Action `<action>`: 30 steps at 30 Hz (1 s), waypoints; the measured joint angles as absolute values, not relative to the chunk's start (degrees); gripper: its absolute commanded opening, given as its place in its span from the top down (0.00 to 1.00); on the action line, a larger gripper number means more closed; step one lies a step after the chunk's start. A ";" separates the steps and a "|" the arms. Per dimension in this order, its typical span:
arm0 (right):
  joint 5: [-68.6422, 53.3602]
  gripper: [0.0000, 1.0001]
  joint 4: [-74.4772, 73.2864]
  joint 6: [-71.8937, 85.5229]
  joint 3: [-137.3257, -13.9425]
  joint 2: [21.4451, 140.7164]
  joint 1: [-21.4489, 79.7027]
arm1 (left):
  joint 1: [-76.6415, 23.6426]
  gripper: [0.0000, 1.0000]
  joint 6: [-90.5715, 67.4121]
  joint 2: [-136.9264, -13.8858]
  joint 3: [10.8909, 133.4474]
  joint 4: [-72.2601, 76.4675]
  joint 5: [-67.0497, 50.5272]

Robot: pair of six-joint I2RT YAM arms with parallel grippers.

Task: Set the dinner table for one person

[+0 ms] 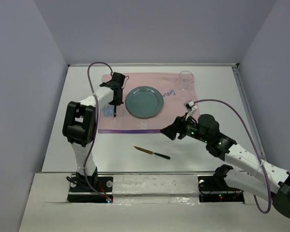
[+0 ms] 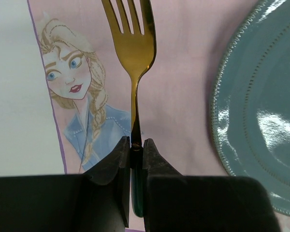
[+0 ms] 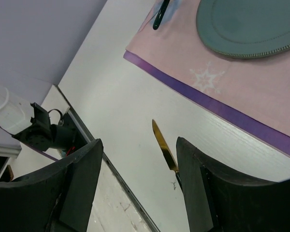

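Observation:
My left gripper (image 1: 117, 99) (image 2: 136, 145) is shut on the neck of a gold fork with a dark green handle (image 1: 115, 112) (image 2: 133, 53). It holds the fork over the left part of a pink placemat (image 1: 176, 108), just left of a teal plate (image 1: 144, 101) (image 2: 261, 111). The white dinner table (image 1: 77, 145) carries it all. A gold knife with a dark handle (image 1: 152, 152) (image 3: 163, 145) lies on the table in front of the mat. My right gripper (image 1: 166, 131) (image 3: 137, 150) is open and empty above the knife.
A clear glass (image 1: 185, 79) stands at the mat's far right corner. The mat has a printed girl's face (image 2: 70, 77) at its left end and a purple front edge (image 3: 208, 104). The plate (image 3: 246, 24) and fork handle (image 3: 160, 14) show in the right wrist view.

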State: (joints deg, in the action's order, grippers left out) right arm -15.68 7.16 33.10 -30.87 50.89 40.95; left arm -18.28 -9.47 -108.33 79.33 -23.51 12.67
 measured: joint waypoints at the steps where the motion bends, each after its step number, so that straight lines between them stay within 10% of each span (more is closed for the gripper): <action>1: -15.46 0.32 6.61 32.91 -30.85 50.63 40.95 | -18.26 1.00 -9.15 -109.67 80.29 -23.97 12.88; 22: -15.33 0.32 3.09 30.41 -30.85 52.21 40.95 | -16.34 0.99 -6.81 -122.34 92.44 -27.31 10.76; 30: -14.96 0.32 1.50 30.22 -31.03 52.07 40.95 | -16.01 0.71 -6.68 -122.54 92.71 -27.49 9.58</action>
State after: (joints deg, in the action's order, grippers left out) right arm -14.96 1.50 30.22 -31.03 52.07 40.95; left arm -16.01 -6.68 -122.54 92.71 -27.49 9.58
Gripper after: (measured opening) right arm 0.679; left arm 0.223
